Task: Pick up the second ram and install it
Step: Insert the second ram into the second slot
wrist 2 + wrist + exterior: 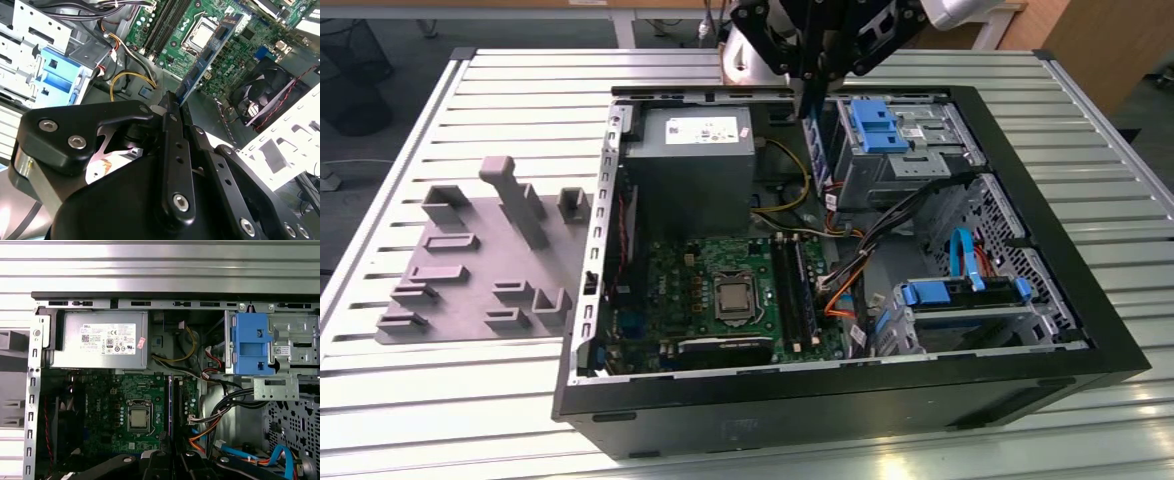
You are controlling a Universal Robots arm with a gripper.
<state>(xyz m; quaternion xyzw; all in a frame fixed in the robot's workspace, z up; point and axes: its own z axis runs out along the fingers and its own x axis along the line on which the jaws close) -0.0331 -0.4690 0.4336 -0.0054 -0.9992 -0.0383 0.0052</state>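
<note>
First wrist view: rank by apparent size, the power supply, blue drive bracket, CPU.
1. Power supply, the largest.
2. Blue drive bracket, clearly smaller.
3. CPU, the smallest; it sits deeper in the case, so distance may shrink it a little.

Open computer case (854,390); grey holder tray (480,265)

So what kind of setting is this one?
Probably a lab or workshop bench for PC assembly: an opened computer case lies on a slatted metal table, beside a grey parts fixture, with the gripper holding the second ram.
</note>
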